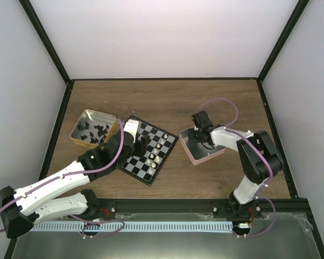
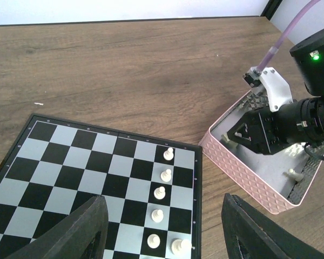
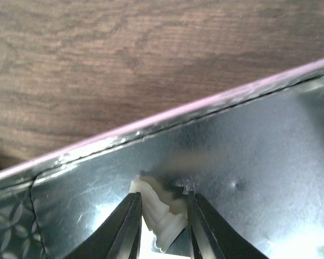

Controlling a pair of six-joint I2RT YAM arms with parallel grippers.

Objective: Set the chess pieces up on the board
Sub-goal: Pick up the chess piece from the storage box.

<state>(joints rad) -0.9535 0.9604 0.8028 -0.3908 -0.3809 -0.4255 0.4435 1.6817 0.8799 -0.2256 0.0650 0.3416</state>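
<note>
The board [image 1: 130, 165] lies left of centre, with a column of several white chess pieces [image 2: 166, 175] near its right edge. My left gripper [image 2: 164, 237] hovers open over that edge with nothing between its fingers. My right gripper [image 3: 162, 197] is down inside the pink tray [image 2: 243, 178], its two fingers closed against the sides of a cream-white chess piece [image 3: 161, 213] lying on the tray's shiny floor. From above, that gripper [image 1: 197, 135] is at the tray's left part. Another white piece [image 2: 295, 174] lies further right in the tray.
A gold tin [image 1: 78, 125] holding several black chess pieces [image 1: 94, 132] stands at the board's left corner. The pink tray's rim [image 1: 205, 157] rises right of the board. Black frame posts and white walls enclose the wooden table.
</note>
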